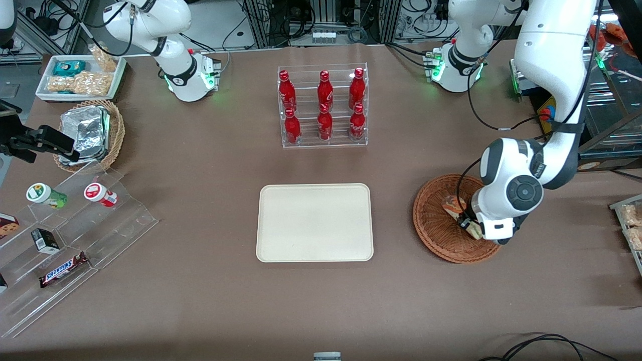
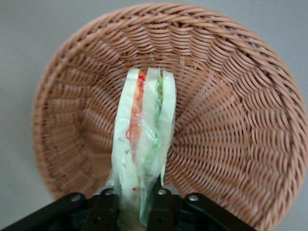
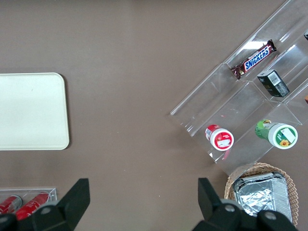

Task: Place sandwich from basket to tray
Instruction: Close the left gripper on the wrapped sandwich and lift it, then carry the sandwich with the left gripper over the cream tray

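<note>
Gripper (image 2: 137, 204) fingers are clamped on the sandwich (image 2: 144, 144) over the basket (image 2: 231, 96); a straight lift is advised before the tray (image 1: 314, 222) is approached.

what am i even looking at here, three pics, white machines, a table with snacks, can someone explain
These are two white robot arms bolted to a brown table. One picture looks down at the table from the front. The other two come from small cameras on each arm's wrist.

Only one arm works. Its hand is down in the round reddish-brown basket, with its two fingers closed on a wrapped sandwich. The wrist camera shows this close up.

The cream tray in the middle has nothing on it; the sandwich is meant to go there.

Also on the table: a clear rack of red bottles, clear steps holding a Snickers bar and small cups, and a tan basket of foil packets.
</note>
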Controlling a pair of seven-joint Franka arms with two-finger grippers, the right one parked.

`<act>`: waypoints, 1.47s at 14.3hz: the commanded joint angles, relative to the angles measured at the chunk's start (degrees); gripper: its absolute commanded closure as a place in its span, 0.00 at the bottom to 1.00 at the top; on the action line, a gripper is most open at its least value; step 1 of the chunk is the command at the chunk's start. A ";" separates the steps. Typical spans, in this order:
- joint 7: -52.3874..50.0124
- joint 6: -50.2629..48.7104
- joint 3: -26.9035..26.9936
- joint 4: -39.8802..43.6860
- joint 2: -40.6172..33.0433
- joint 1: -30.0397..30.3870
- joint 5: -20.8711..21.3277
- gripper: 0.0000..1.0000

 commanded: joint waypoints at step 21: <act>4.38 0.03 -3.55 41.01 27.90 -31.23 4.35 1.00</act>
